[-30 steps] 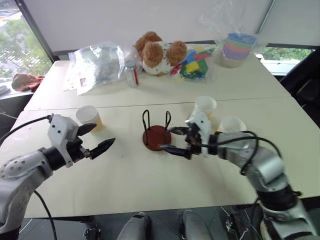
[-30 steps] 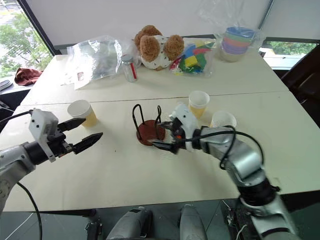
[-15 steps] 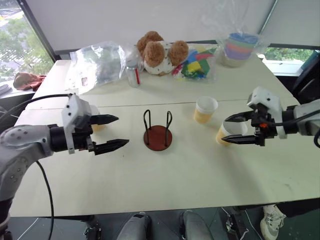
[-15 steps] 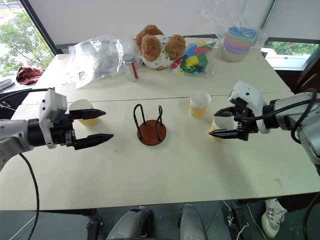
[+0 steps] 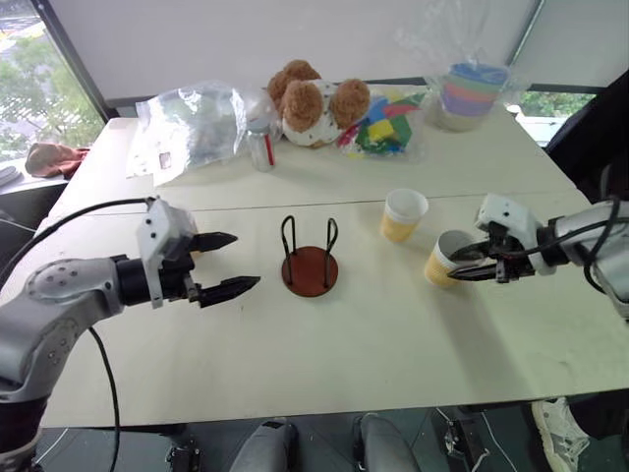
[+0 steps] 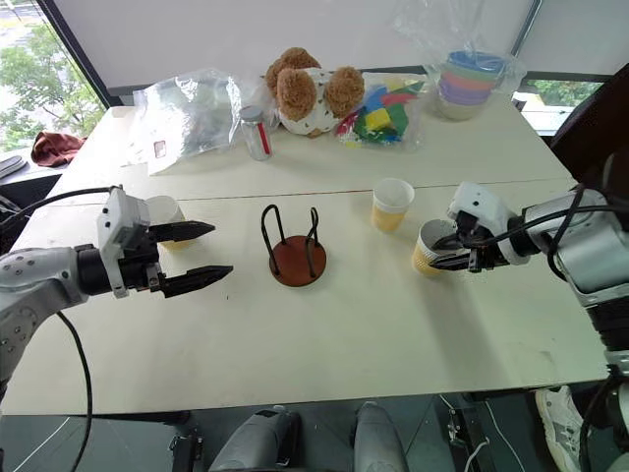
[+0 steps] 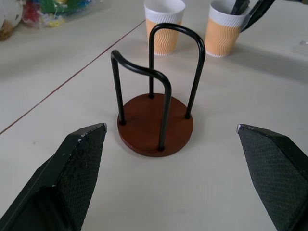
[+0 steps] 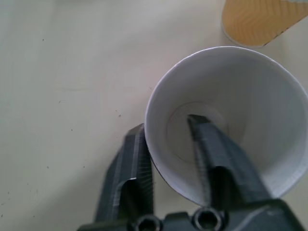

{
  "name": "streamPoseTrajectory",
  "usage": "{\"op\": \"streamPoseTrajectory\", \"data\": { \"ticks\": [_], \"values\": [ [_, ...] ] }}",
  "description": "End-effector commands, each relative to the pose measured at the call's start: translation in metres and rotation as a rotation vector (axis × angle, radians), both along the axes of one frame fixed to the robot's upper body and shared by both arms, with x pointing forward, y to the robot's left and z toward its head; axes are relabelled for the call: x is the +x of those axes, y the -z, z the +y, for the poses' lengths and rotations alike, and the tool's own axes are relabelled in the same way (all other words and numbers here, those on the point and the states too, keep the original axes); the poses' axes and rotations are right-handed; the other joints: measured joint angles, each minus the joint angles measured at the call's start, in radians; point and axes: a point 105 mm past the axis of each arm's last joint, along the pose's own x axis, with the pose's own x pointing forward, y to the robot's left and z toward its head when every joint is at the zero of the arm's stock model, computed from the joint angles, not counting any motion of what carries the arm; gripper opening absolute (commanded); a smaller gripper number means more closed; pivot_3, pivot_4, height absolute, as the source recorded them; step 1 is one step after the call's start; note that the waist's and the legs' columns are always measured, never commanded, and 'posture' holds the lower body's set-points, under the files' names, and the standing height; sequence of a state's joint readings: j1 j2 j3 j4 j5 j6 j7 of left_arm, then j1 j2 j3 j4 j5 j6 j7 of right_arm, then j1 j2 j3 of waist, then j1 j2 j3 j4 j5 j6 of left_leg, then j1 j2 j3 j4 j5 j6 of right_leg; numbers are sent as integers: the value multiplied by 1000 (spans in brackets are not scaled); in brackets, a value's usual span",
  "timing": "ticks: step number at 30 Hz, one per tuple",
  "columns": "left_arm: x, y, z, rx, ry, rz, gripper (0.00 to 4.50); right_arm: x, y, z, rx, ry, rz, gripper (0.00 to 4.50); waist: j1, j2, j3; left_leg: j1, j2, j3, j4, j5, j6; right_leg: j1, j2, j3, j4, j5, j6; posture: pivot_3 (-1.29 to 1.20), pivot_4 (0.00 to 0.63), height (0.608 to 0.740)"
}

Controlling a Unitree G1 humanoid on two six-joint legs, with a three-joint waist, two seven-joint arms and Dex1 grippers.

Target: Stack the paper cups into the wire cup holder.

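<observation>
Three cups: you have all three paper cups on the counter, none in the wire holder yet.
Right gripper: jaws pinched on the wall of the right-hand cup, one finger inside.
Left gripper: jaws wide, empty; left cup seems just behind.
Middle cup: untouched.
Next: lift, carry over the holder, lower between the loops.

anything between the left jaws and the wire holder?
Nothing: bare table between the open left gripper and the wire cup holder, per the left wrist view.
</observation>
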State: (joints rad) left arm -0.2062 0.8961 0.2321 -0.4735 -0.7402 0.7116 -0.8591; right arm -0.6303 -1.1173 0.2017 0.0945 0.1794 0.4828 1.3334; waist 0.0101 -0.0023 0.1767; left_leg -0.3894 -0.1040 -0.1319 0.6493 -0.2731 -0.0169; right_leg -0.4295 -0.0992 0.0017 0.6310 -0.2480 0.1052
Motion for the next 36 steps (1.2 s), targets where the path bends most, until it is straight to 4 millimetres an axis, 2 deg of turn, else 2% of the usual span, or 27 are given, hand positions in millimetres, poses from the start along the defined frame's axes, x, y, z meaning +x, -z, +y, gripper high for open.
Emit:
{"op": "streamPoseTrajectory", "data": {
  "ticks": [1,3,6,8,13,16,18,21,25,30,36],
  "values": [
    [1,-15,8,16,-32,-79,4500,3,-11,5,-3,-37,-40,80,0,0,0,0,0,0,0,0,0,0,0,0,0,0,0,0,150,740],
    [1,-15,9,18,-38,-79,4500,4,-12,6,-4,-46,-38,80,0,0,0,0,0,0,0,0,0,0,0,0,0,0,0,0,150,740],
    [1,-12,16,25,-59,-66,4500,2,-29,8,-31,-99,-60,80,0,0,0,0,0,0,0,0,0,0,0,0,0,0,0,0,150,740],
    [2,-11,22,34,-74,-56,4500,5,-50,9,-40,-118,-102,80,-3,2,1,0,0,0,0,0,0,0,0,0,0,0,0,0,150,740],
    [3,-6,33,66,-81,-17,4500,13,-140,7,-163,-168,-302,80,-18,5,4,0,0,1,-1,0,0,-1,1,1,1,0,0,0,150,740],
    [6,-8,36,66,-79,-16,4500,16,-171,30,-178,-277,-400,80,-24,5,3,-1,0,0,-3,0,0,-2,1,0,0,0,0,0,150,740],
    [6,-9,35,62,-68,-14,4500,16,-184,63,-83,-397,-438,80,-31,4,3,0,1,1,-2,-1,-1,-2,1,0,0,0,0,0,150,740],
    [5,-11,33,52,-54,-14,4500,2,-183,113,91,-611,-383,80,-42,3,3,0,1,2,-1,-1,-2,-2,1,3,1,0,0,0,150,740],
    [2,-10,33,58,-67,-17,4500,-3,-165,150,173,-760,-289,80,-38,4,3,-1,2,1,-1,-1,-2,-4,1,3,2,0,0,0,150,740],
    [-1,-7,28,49,-76,-24,4500,0,-145,174,148,-859,-249,80,-23,4,3,-2,1,1,-1,-1,-2,-5,1,4,2,0,0,0,150,740],
    [-3,-3,26,44,-88,-18,4500,2,-136,196,99,-941,-228,80,-27,4,3,-2,1,2,0,-1,-2,-6,1,5,4,0,0,0,150,740]
  ]
}}
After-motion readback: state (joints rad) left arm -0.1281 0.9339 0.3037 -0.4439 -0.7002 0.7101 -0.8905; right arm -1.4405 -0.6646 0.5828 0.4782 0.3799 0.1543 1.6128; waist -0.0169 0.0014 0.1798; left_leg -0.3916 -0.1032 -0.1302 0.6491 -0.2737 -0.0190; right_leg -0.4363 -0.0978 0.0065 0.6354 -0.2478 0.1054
